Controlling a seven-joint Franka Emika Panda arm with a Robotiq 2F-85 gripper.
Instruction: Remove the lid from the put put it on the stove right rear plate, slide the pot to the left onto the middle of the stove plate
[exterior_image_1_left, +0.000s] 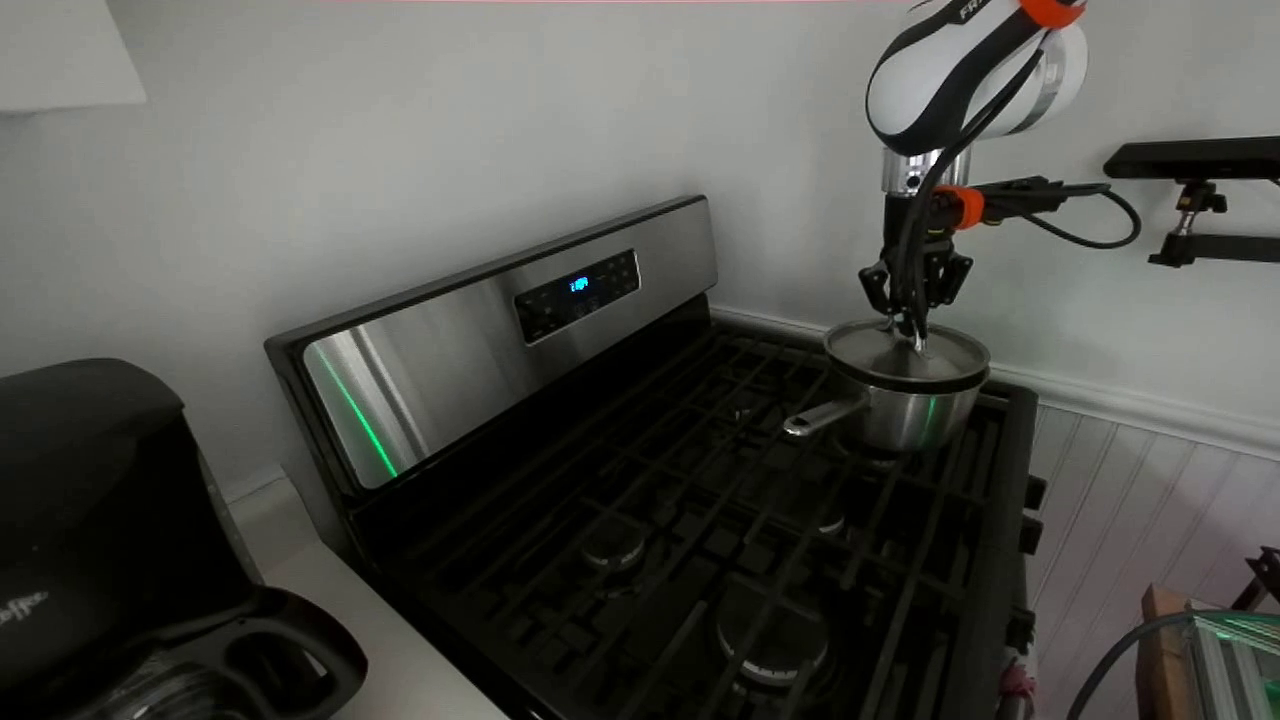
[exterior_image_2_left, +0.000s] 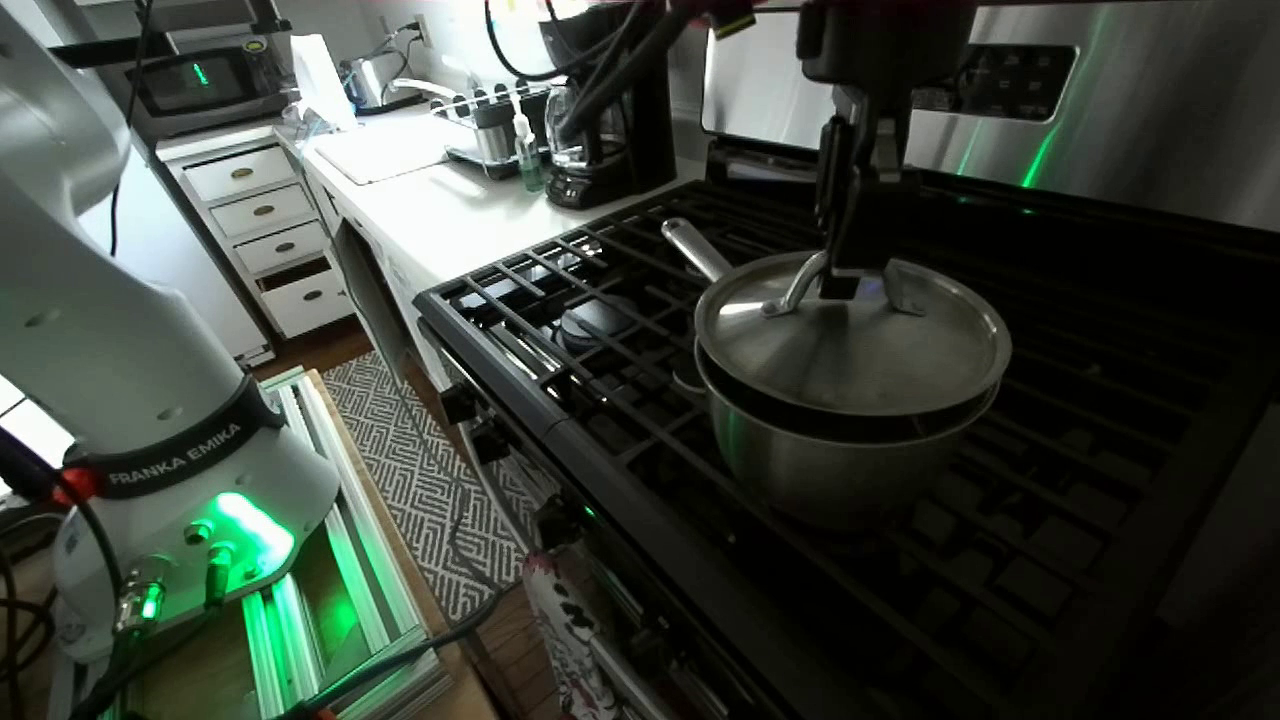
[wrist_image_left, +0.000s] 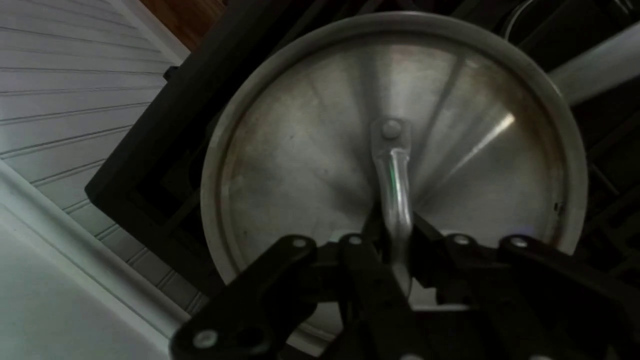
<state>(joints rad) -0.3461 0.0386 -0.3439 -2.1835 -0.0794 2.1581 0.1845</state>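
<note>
The silvery lid (exterior_image_1_left: 955, 355) has an arched metal handle and shows in both exterior views (exterior_image_2_left: 860, 365) and the wrist view (wrist_image_left: 305, 145). It hangs slightly tilted just above the steel pot (exterior_image_1_left: 915, 415), with a dark gap between lid and rim. My gripper (exterior_image_1_left: 910, 325) is shut on the lid's handle; the fingers flank it in the wrist view (wrist_image_left: 397, 235). The pot (exterior_image_2_left: 830, 485) stands upright on the grates at the stove's far end, its long handle pointing toward the coffee maker side. The stove (exterior_image_1_left: 480, 430) is black with a steel back panel. The pot's inside is hidden.
A black coffee maker (exterior_image_1_left: 90, 500) stands on the counter (exterior_image_2_left: 400, 215) beside the stove. A wall and baseboard (exterior_image_1_left: 1130, 420) are close behind the pot's end. A camera on a mount (exterior_image_1_left: 1190, 160) is near the arm. Burners (exterior_image_1_left: 770, 640) sit under the grates. A towel (exterior_image_2_left: 575, 640) hangs in front.
</note>
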